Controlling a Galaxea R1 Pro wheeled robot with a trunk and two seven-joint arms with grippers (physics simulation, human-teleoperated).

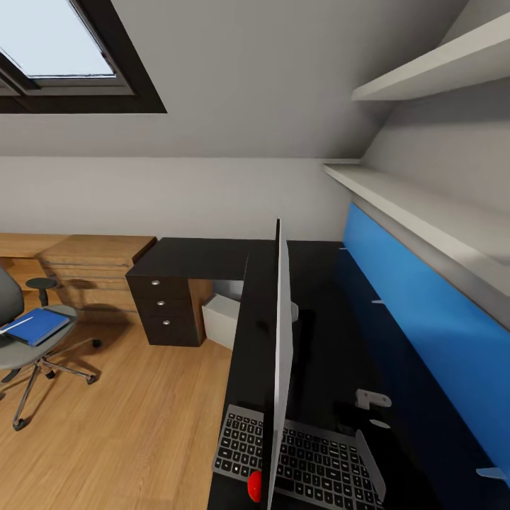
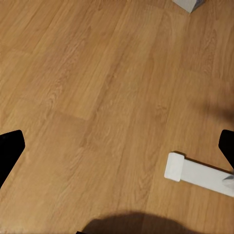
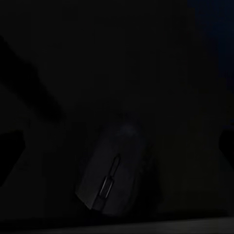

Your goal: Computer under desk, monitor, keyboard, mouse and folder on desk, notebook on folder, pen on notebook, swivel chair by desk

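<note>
Under the right jaws [image 3: 117, 146], spread wide and empty: mouse [image 3: 114, 170] on the dark counter [image 3: 161, 73], between the fingertips, not touched. Left jaws [image 2: 117, 148] likewise spread, empty, over the wood floor [image 2: 97, 87] near a white desk leg [image 2: 195, 173]. Head view: monitor [image 1: 281, 354] seen edge-on on the black counter [image 1: 205, 255], keyboard [image 1: 312, 460] at its base. Computer [image 1: 223, 320] grey, under the counter beside the drawer unit [image 1: 163, 308]. Folder [image 1: 37, 326] blue, on the swivel chair [image 1: 28, 347] seat, well apart from the counter. Blue panel [image 1: 425, 319] along the wall.
</note>
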